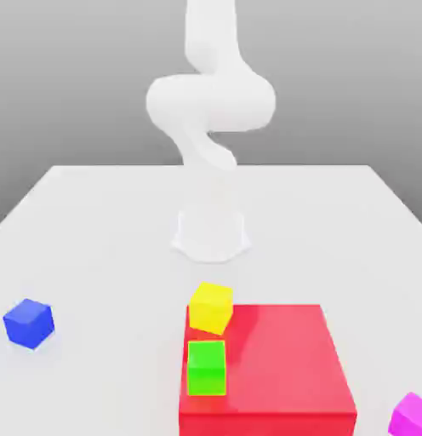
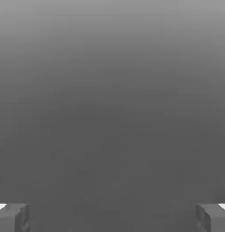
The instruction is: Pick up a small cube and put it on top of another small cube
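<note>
Grey backdrop, white bench (image 1: 95,221). Pink cube (image 1: 412,415) sits at the exterior view's lower right corner, just beside the big red block (image 1: 282,366), apart from it. Green cube (image 1: 206,367) lies on the block; yellow cube (image 1: 211,306) leans at its far edge; blue cube (image 1: 28,323) well off to the left. Tool (image 2: 112,217) is spread wide, empty, fingertips (image 2: 12,217) at the frame's corners. Arm (image 1: 210,102) rises coiled at the back, above its base. Approach: come straight down over pink, centred, w/ jaws square to its faces, clear of the block's side.
</note>
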Motion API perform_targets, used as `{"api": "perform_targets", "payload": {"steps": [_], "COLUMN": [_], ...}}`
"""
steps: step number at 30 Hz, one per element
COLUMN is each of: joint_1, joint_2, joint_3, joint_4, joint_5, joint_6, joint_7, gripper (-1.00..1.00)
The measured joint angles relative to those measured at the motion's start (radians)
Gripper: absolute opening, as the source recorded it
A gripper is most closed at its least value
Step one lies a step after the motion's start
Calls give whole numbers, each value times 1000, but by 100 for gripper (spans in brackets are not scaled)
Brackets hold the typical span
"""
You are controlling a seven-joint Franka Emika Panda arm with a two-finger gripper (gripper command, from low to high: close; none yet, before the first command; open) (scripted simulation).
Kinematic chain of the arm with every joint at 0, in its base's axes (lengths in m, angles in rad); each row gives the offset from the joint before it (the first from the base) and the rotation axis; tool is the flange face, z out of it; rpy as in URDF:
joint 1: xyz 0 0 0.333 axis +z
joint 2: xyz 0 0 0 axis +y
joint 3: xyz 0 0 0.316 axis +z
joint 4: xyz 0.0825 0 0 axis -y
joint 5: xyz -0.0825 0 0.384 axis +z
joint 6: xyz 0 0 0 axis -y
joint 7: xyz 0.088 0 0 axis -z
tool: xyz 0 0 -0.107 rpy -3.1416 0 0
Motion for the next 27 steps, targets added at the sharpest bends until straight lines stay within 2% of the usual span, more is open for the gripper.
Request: {"api": "perform_targets", "payload": {"steps": [17, 27], "joint_1": [108, 208], "joint_2": [622, 987], "joint_3": [152, 195], "joint_4": [60, 96], "joint_5": [-86, -159], "joint_6": [152, 238], "joint_7": [-49, -62], "gripper": [0, 0]}}
